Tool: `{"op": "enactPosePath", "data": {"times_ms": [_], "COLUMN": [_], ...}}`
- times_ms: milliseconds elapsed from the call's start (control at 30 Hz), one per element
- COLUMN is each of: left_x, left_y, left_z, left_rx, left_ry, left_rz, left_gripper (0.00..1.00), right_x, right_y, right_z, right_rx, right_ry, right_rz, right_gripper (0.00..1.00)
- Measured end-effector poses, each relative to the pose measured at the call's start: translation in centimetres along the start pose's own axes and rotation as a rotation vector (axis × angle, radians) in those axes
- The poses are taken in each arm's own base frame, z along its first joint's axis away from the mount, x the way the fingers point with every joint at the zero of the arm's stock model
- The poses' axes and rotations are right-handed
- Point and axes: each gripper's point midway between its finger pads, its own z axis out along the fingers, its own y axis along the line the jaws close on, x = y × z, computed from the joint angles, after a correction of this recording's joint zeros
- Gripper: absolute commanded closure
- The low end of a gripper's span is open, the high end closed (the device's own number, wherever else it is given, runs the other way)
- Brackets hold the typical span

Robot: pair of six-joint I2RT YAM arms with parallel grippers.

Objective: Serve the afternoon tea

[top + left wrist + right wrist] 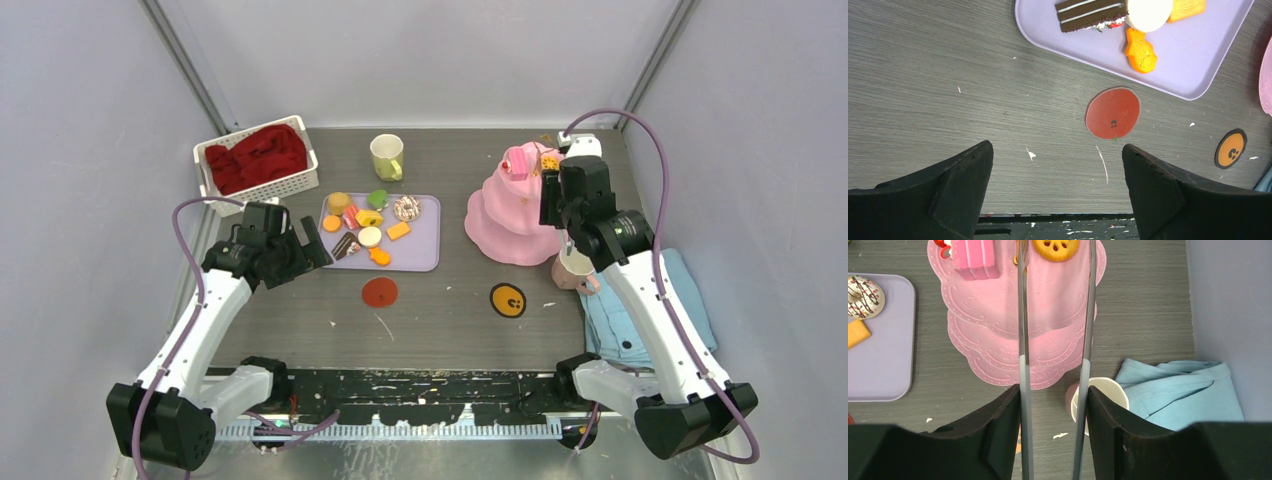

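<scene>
Tongs (1055, 340), long and grey metal, sit in your right gripper (1053, 405), reaching the pink three-tier stand (1048, 305); your left gripper (1058, 165) hangs wide, empty.

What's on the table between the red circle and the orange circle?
Only bare table with some small white crumbs lies between the red circle and the orange circle. The left wrist view shows it best.
</scene>
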Motion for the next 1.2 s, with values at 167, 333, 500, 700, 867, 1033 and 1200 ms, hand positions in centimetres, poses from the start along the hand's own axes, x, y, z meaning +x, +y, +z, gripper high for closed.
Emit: {"op": "enactPosePath", "data": {"times_ms": [167,333,500,700,867,1033,1200], "left_x": [0.0,0.0,0.0,0.0,0.0,0.1,0.0], "left_y": [0.0,0.0,0.0,0.0,0.0,0.1,0.3], "left_z": [0.0,0.1,0.1,0.1,0.1,0.4,0.5], "left_rx": [0.000,-0.001,-0.001,-0.001,-0.002,-0.011,-0.022], "left_ry": [0.000,0.002,0.002,0.002,0.002,0.014,0.011], "left_rz": [0.003,0.004,0.005,0.005,0.005,0.005,0.005], "left_gripper": [0.00,0.00,0.00,0.00,0.00,0.00,0.00], "right_x": [-0.1,0.0,0.3,0.7,1.7,1.9,2.7], "right_y": [-0.2,-0.7,-1.4,-1.8,0.2,3.4,6.3], "right_z": [-0.3,-1.5,-3.5,-6.3,-10.0,-14.2,-16.9], "right_rx": [0.001,0.002,0.002,-0.036,-0.221,-0.489,-0.718], "right_ry": [-0.007,-0.020,-0.033,-0.042,-0.027,-0.043,-0.038], "right_rz": [0.005,0.012,0.028,0.068,0.089,0.065,0.022], "right_gripper": [0.51,0.56,0.73,0.87,0.88,0.86,0.85]}}
